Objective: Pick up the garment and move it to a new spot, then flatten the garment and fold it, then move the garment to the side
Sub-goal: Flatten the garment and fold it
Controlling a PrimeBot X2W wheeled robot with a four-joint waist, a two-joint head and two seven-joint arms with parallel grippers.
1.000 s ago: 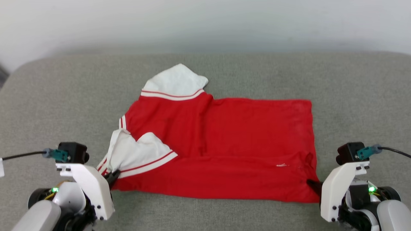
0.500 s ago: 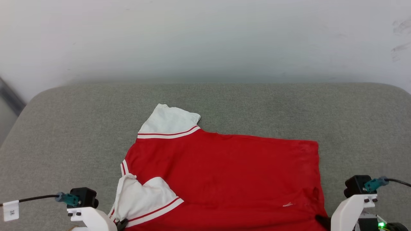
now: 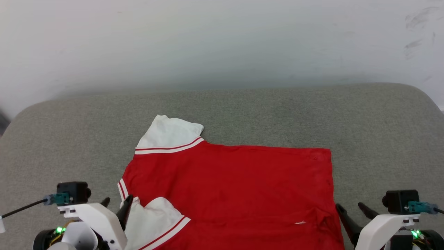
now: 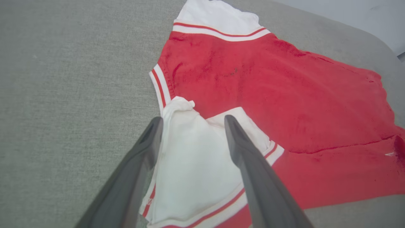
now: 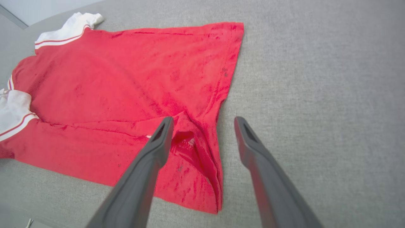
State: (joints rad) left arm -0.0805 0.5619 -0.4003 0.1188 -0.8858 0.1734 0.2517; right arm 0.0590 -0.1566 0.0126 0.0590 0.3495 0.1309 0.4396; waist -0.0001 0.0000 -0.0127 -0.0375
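Observation:
The garment [image 3: 236, 184], bright red with white sleeve ends and red-and-white trim, lies spread on the grey cushion [image 3: 277, 114]. One white sleeve [image 3: 166, 133] points away from me, and the other [image 4: 193, 164] is folded over the near left part. My left gripper [image 3: 117, 200] stands open above that folded sleeve, its fingers [image 4: 243, 152] straddling the white cloth without holding it. My right gripper [image 3: 349, 207] is open at the garment's near right corner [image 5: 196, 171], where the cloth is rumpled; the left finger is over the red cloth, the right one over bare cushion.
The grey cushion [image 5: 316, 79] extends well beyond the garment on the far side and on both sides. A white wall [image 3: 222, 41] rises behind its far edge. Rounded cushion corners show at the far left and far right.
Both grippers have opened and let go of the garment's near corners. The garment now lies flat and looks smoother. The head view has shifted between the frames.

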